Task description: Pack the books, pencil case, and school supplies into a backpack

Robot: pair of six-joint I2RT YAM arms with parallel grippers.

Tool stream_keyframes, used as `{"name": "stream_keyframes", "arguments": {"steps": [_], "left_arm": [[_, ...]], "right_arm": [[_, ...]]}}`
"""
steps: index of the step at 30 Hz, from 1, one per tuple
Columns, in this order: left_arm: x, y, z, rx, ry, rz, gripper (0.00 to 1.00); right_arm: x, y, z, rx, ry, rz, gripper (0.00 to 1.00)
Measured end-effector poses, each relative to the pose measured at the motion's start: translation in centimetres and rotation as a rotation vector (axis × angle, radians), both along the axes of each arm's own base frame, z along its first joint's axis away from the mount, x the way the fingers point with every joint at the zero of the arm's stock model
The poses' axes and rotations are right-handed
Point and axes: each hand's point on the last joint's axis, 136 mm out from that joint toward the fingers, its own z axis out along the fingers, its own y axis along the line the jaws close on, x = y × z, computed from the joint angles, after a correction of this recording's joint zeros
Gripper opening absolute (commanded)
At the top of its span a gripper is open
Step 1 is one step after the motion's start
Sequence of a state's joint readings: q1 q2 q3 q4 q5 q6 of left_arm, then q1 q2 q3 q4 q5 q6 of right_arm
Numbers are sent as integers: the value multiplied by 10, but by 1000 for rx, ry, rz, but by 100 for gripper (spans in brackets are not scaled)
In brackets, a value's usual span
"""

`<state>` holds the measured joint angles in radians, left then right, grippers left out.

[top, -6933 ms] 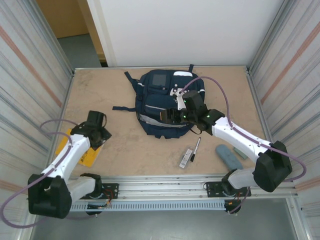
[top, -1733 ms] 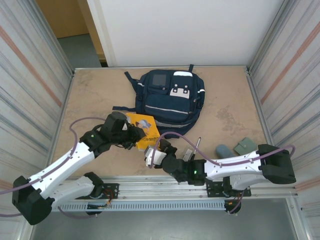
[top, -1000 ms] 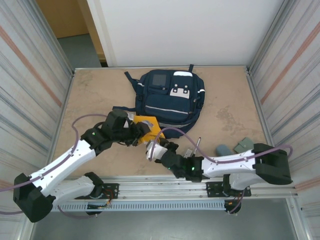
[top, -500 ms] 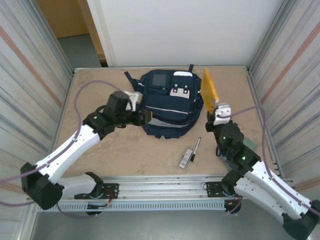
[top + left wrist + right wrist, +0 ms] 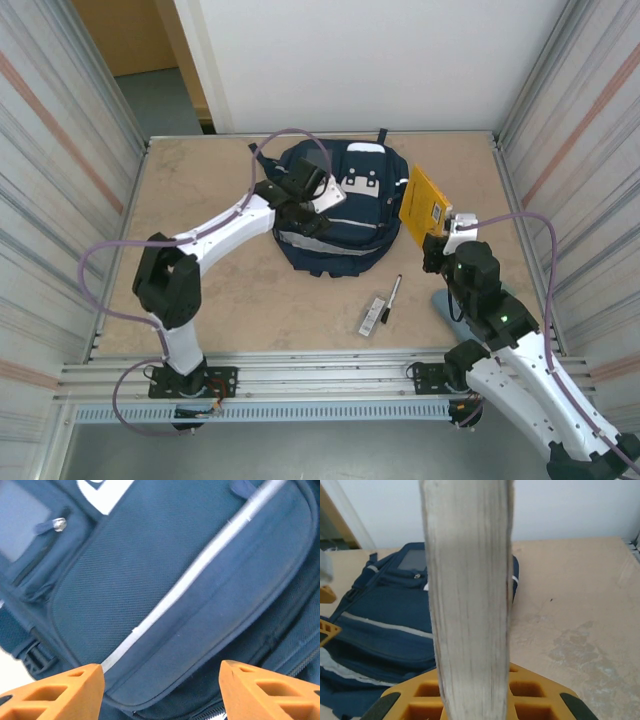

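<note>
Since a moment ago the left arm has stretched further out, and its claw, which was at the bag's left edge, now sits over the front of it. The book has turned in the right claw's grip to show its cover.

Nearest me, the white-and-black bar (image 5: pixel 373 315) and the pen (image 5: pixel 394 291) lie side by side on the table (image 5: pixel 200 200), the pen pointing away from the arms. The pencil case (image 5: pixel 441 300) lies just right of them, partly under the right arm.

That arm rises from its base with the right gripper (image 5: pixel 437 240) pinching the yellow book (image 5: pixel 424 207) by its lower end. The book stands on end, its long axis pointing up and slightly away, clear of the table.

Further off, the left gripper (image 5: pixel 318 195) hovers over the backpack (image 5: pixel 350 230), which lies flat. Its fingers (image 5: pixel 50 695) are spread wide with nothing between them.
</note>
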<state>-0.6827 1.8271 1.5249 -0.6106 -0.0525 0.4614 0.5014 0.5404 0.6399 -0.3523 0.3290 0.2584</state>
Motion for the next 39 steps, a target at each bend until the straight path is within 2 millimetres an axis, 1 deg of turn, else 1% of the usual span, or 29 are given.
{"name": "stream_keyframes", "arguments": {"steps": [2,4,7,10,12,15,17,20,22,25,28,31,35,37,39], "left_arm": [[-5,-2,-12,37,30,-70,74],[-8,-3,-25,68,60,-118,74],[-5,-9,-43,102,93,-159,73],[2,-15,-61,128,115,-178,69],[2,-18,-70,131,136,-190,65],[-6,-24,-74,109,171,-236,61],[-15,-30,-75,89,188,-278,60],[-34,-38,-82,64,226,-335,60],[-46,-39,-84,45,250,-362,60],[-62,-37,-80,21,275,-397,61],[-73,-36,-69,-4,284,-423,65],[-83,-38,-48,-61,279,-459,66],[-99,-44,-14,-160,251,-527,64],[-105,-44,-7,-179,239,-552,62],[-110,-43,-10,-172,241,-570,60]], "right_arm": [[-1,2,-1,1,8,13,0],[-2,4,-2,2,14,25,0],[-3,7,-3,7,20,45,0],[-4,11,-4,10,30,65,0],[-5,12,-5,11,35,76,0],[-7,14,-6,9,42,89,0],[-7,14,-5,11,42,93,0],[-8,14,-4,12,38,95,0],[-8,14,-4,12,39,95,0],[-8,15,-4,13,39,99,0],[-8,18,-6,11,51,112,0],[-8,19,-8,11,56,119,0],[-8,19,-8,10,59,120,0],[-9,19,-8,10,58,120,0],[-9,19,-7,11,56,121,0]]}}
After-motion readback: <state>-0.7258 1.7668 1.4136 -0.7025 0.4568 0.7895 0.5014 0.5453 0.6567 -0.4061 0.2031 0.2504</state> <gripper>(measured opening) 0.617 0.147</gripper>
